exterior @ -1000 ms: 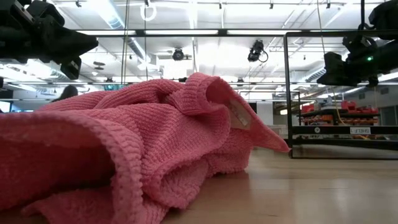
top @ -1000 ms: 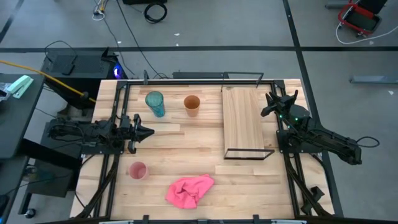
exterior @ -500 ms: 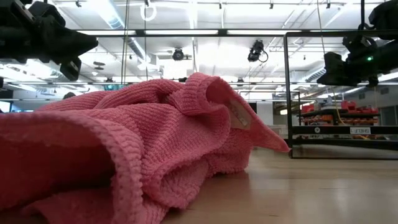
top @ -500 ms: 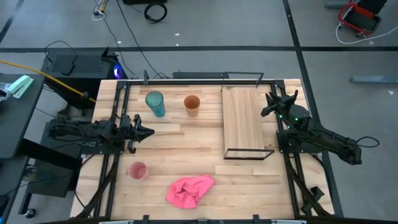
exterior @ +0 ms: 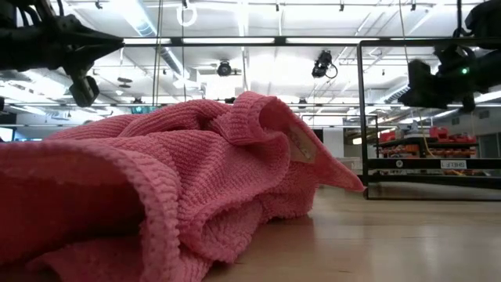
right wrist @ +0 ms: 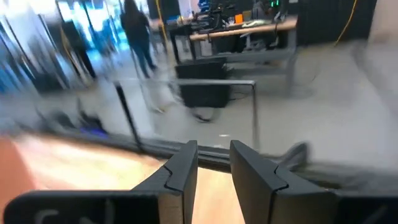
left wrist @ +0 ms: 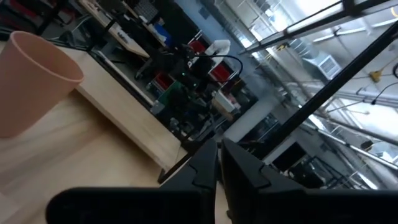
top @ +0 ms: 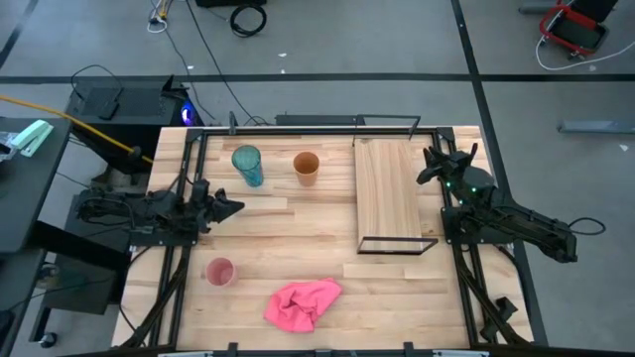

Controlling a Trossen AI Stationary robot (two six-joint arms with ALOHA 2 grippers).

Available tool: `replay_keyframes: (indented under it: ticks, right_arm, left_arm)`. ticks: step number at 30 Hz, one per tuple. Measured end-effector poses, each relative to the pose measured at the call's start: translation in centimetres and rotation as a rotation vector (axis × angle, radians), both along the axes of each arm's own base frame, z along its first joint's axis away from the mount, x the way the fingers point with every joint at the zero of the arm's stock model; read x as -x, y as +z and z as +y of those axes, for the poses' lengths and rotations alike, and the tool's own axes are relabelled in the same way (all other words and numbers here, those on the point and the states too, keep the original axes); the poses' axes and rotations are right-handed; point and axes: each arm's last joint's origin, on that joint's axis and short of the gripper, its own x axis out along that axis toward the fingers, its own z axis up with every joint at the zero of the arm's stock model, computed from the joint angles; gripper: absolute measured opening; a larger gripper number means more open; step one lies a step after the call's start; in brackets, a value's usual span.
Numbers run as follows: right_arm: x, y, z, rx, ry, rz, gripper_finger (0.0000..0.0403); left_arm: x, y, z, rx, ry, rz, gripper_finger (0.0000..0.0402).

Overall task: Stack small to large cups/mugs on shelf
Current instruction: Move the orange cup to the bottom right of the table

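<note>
In the high view the tall teal cup (top: 247,165) and the orange cup (top: 307,167) stand upright side by side near the table's far edge. The small pink cup (top: 219,272) stands near the left front. The shelf (top: 389,193), a light board with a black wire frame, lies on the table's right half. My left gripper (top: 236,206) hovers shut at the left side, pointing right, and touches nothing; its wrist view shows the orange cup (left wrist: 34,81) ahead. My right gripper (top: 427,167) hovers open beside the shelf's far right edge.
A crumpled pink cloth (top: 303,302) lies near the table's front edge and fills the low view (exterior: 156,180). Bare planks lie between the cups, the shelf and the cloth. Black frame rails run along the table's left and right sides.
My left gripper has turned about its wrist in the last half second while staying over the same spot at the table's left side. The cups, the shelf and the cloth have kept still, but the right gripper has turned a little.
</note>
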Motion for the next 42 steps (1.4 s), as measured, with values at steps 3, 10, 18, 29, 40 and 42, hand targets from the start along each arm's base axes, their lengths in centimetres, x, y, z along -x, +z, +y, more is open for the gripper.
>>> replay_keyframes:
  ticks: [3, 10, 18, 29, 40, 42]
  right_arm:
    - [0.0, 0.6, 0.1, -0.160, 0.008, -0.371, 0.0103]
    - [0.2, 2.5, 0.2, -0.294, 0.032, -0.849, 0.0103]
    - [1.1, 7.6, 1.2, -0.071, 0.336, -0.955, 0.0103]
    - [0.3, 18.1, 1.7, 0.104, 0.601, -0.718, 0.0103]
    - [-8.2, 23.6, -1.8, -0.303, 0.682, -0.095, 0.0103]
    - [-9.8, 23.9, -2.4, -0.364, 0.724, -0.029, 0.0103]
  left_arm:
    - [0.0, 0.2, 0.0, 0.005, 0.004, -0.025, 0.0031]
    - [0.4, 1.4, 0.3, -0.010, 0.090, -0.135, 0.0034]
    - [0.6, 1.9, 0.4, -0.086, 0.143, -0.179, 0.0023]
    - [0.6, 1.9, 0.4, -0.086, 0.144, -0.180, 0.0034]
    - [0.6, 2.0, 0.3, -0.098, 0.096, -0.186, 0.0025]
    - [0.6, 2.1, 0.2, -0.099, 0.082, -0.191, 0.0024]
